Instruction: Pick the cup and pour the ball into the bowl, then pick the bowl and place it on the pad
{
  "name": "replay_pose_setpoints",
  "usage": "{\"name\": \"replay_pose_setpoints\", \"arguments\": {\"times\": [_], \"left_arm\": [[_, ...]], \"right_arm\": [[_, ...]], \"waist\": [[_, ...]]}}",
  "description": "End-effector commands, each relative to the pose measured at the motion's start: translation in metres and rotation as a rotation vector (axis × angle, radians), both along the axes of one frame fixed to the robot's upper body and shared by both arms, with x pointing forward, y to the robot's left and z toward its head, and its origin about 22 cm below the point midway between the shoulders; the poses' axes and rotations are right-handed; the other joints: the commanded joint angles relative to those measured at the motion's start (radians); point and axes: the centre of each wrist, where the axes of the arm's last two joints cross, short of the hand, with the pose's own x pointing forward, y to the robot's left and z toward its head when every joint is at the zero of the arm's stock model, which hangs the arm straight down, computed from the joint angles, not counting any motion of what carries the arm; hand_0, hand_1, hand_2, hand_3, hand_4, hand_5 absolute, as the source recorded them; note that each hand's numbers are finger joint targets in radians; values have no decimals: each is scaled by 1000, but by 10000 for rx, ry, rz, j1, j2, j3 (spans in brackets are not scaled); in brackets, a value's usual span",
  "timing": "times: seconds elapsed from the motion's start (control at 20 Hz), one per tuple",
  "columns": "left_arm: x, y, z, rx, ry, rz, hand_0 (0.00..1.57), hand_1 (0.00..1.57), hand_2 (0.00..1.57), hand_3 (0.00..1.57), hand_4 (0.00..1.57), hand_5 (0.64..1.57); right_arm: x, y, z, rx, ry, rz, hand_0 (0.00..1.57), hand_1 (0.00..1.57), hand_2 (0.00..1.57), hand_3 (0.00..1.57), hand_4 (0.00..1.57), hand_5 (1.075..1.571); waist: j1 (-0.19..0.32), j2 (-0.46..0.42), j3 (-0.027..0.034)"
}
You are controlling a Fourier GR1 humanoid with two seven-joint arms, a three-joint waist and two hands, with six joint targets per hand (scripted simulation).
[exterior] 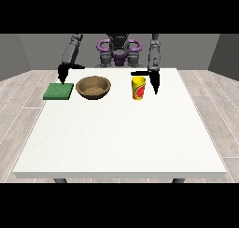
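Observation:
A yellow cup (138, 89) with a red and green pattern stands upright on the white table (121, 138), right of centre at the back. No ball shows from this angle. A brown wooden bowl (94, 87) sits to the cup's left. Left of the bowl lies a flat green pad (59, 91). The hand at the view's right (153, 79) hangs just beside the cup's right side, fingers pointing down and thumb stretched out above the cup's rim, holding nothing. The hand at the view's left (62, 72) hovers above the pad's far edge with straight fingers, also holding nothing.
The robot's torso (118, 52) stands behind the table's far edge. The table's front half stretches bare toward the camera. Grey plank floor surrounds the table.

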Motion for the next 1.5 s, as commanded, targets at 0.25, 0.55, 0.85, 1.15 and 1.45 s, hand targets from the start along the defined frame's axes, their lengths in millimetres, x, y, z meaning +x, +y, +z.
{"name": "replay_pose_setpoints", "arguments": {"times": [0.25, 0.55, 0.85, 1.15, 1.45], "left_arm": [[31, 6, 7, 37, -575, 382, 0, 0, 0, 0, 0, 1394], [36, 18, 0, -274, -758, 785, 0, 0, 0, 0, 0, 1411], [35, 9, 1, 789, -1418, 2966, 1373, 1373, 1571, 1571, 1165, 1533], [15, 16, -11, 1742, -778, 3670, 1386, 1386, 1571, 1571, 1226, 1532], [26, 13, 17, 5055, -151, 4359, 1396, 1396, 1571, 1571, 1245, 1532]], "right_arm": [[24, -5, 15, 130, -570, 235, 0, 0, 0, 0, 0, 1550], [18, -25, 22, -361, -979, 581, 0, 0, 0, 0, 0, 1541], [29, -39, 49, -571, -1743, 705, 0, 0, 0, 0, 135, 1548], [32, -46, 54, -573, -1074, 837, 0, 0, 227, 0, 179, 1552], [45, -16, 26, -448, 271, 1196, 0, 0, 231, 174, 268, 1552]], "waist": [[-403, 719, -1], [-821, 1268, -7], [-1595, 2082, -2], [-1783, 1332, 9], [-1664, -244, 58]]}}
